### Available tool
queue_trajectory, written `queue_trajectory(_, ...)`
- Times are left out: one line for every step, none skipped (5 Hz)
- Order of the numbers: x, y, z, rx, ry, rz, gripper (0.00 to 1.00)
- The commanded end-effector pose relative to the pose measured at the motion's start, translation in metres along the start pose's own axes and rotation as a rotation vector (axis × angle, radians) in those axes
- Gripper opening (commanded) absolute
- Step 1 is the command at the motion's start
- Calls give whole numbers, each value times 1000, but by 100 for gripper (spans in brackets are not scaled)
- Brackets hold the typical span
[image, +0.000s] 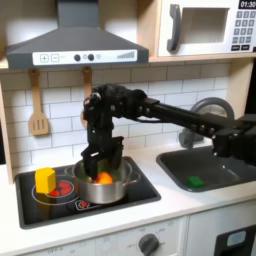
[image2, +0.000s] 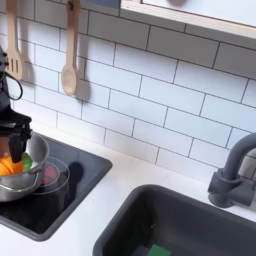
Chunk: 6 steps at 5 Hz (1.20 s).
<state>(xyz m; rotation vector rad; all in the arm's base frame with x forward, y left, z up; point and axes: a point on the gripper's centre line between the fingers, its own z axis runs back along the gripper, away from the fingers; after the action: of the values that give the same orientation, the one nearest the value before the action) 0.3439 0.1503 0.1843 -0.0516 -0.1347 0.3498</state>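
Observation:
A silver pot (image: 100, 195) stands on the black stovetop (image: 143, 184), and an orange item (image: 103, 178) lies inside it. My gripper (image: 103, 168) points straight down into the pot, open, with a finger on each side of the orange item. I cannot tell whether the fingers touch it. In the second exterior view, the gripper (image2: 14, 150) sits at the left edge over the pot (image2: 38, 158). There the orange item (image2: 7, 166) has a green bit beside it.
A yellow block (image: 45, 180) stands on the stove left of the pot. The sink (image: 215, 172) at the first exterior view's right holds a small green thing (image: 195, 181), with a grey faucet (image2: 236, 170) behind. Wooden utensils (image2: 68, 55) hang on the tiled wall.

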Motion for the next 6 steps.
queue_trajectory(19, 1, -5, -4, -1, 13, 100)
queue_trajectory(27, 9, -11, 6, 3, 28, 100)
queue_trajectory(32, 7, -18, 1, 19, 21, 100)
queue_trajectory(40, 10, -17, 2, 10, 26, 100)
queue_trajectory(48, 10, -17, -4, 8, 25, 100)
queue_trajectory(56, 11, -19, -5, 10, 29, 100)
